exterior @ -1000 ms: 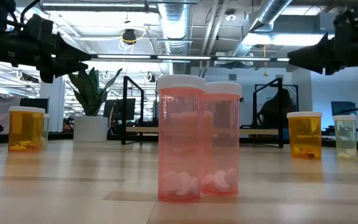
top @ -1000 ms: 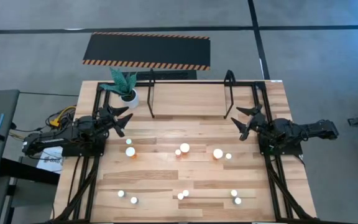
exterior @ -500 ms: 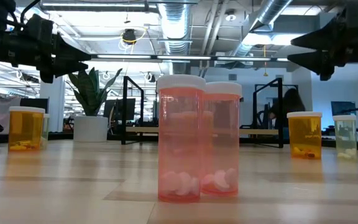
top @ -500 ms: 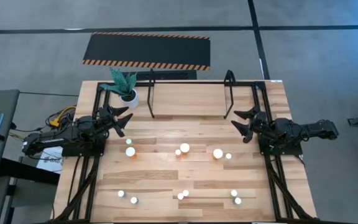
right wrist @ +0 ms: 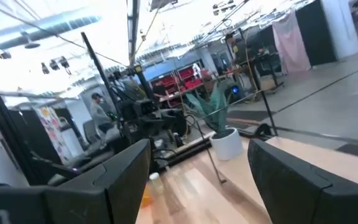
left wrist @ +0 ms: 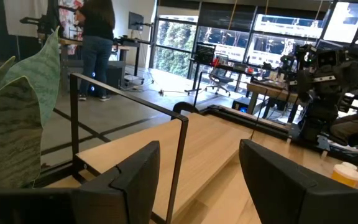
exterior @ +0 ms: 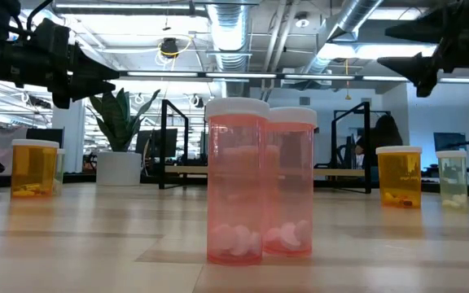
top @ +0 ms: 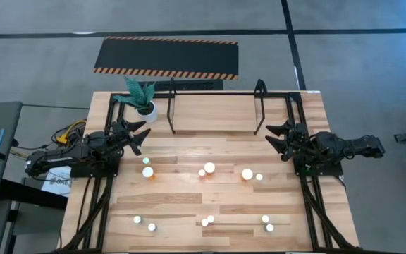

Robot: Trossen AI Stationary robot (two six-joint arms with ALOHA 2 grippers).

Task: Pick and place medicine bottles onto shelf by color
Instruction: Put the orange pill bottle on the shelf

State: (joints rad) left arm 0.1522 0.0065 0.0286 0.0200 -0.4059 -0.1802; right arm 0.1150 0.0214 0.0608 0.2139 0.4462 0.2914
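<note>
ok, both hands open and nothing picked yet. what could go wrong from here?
1. The two pink bottles stand touching near the table's front edge; closing on one would likely knock the other over.
2. The shelf posts are thin, and the plant pot sits by its left end, so the left hand could clip either while placing.
3. The right hand, open and empty, hangs near the shelf's right post; a swing could catch it.

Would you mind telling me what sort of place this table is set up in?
Probably an open-plan robotics lab or workshop: exposed ceiling ducts, rows of desks with monitors, and another robot rig beyond the table.
</note>
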